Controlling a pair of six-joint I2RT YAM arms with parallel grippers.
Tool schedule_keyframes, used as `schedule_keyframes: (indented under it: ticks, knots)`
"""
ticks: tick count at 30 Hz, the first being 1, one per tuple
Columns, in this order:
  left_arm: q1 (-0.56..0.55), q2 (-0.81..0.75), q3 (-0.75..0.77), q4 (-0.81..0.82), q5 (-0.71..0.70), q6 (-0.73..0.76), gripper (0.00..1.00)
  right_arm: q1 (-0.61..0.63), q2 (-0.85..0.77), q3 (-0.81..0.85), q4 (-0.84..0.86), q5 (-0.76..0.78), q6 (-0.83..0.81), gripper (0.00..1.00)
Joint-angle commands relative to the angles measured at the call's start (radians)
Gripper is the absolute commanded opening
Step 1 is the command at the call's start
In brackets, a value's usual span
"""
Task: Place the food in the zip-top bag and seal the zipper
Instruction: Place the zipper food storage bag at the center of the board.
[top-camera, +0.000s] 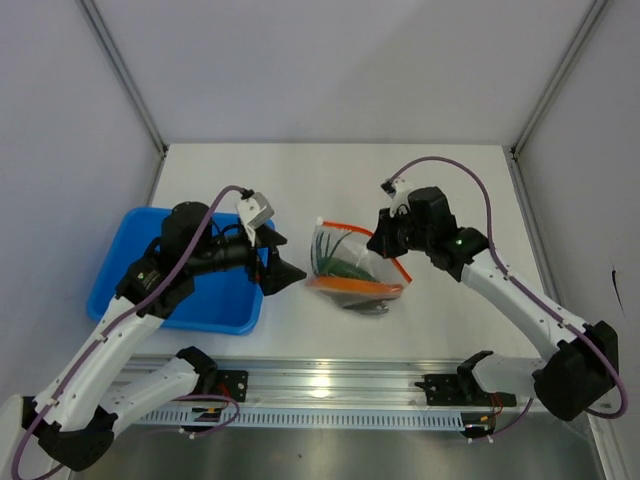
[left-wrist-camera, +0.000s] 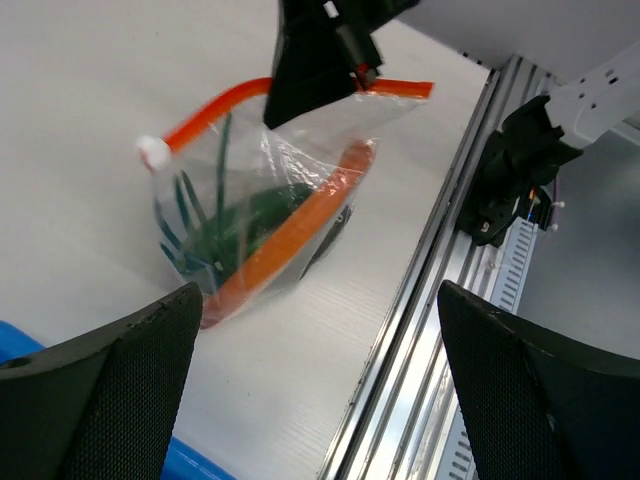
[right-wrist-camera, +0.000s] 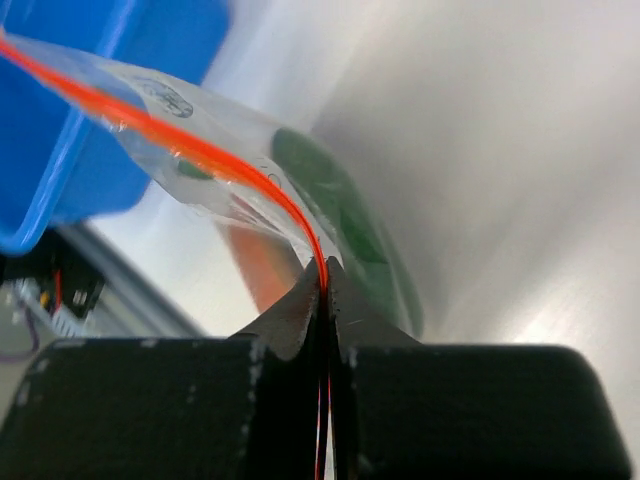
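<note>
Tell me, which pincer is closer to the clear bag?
Right. The right pincer grips the zipper on the bag; the left pincer is open, apart, beside it.

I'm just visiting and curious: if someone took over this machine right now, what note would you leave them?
Left tool: open, beside the zip-top bag, touching nothing.
Right tool: shut on the zipper, holding the bag by its mouth edge.
Food: green stalks and meat slab are both inside the bag.
Done: food bagged.
Left: check that the zipper is sealed along its whole length; the pictures don't settle that.
</note>
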Motion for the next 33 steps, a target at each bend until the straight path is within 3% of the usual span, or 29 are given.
schedule_keyframes:
  ticks: [1,8,14,19,33]
  knots:
    - [0.007,-0.048,-0.022,0.111,0.041,-0.069,1.0,-0.114,0.051,0.075,0.05,0.11,0.058,0.0]
    - [0.007,-0.096,-0.081,0.117,0.115,-0.112,1.0,-0.387,0.247,0.191,0.111,0.194,0.089,0.0]
    - [0.007,-0.163,-0.127,0.117,0.15,-0.147,0.99,-0.634,0.486,0.32,0.165,0.124,0.103,0.0]
    - [0.005,-0.216,-0.167,0.116,0.172,-0.173,1.0,-0.751,0.609,0.385,0.156,0.079,0.129,0.0]
    - [0.004,-0.207,-0.173,0.104,0.173,-0.164,1.0,-0.805,0.586,0.288,0.161,0.127,0.097,0.0]
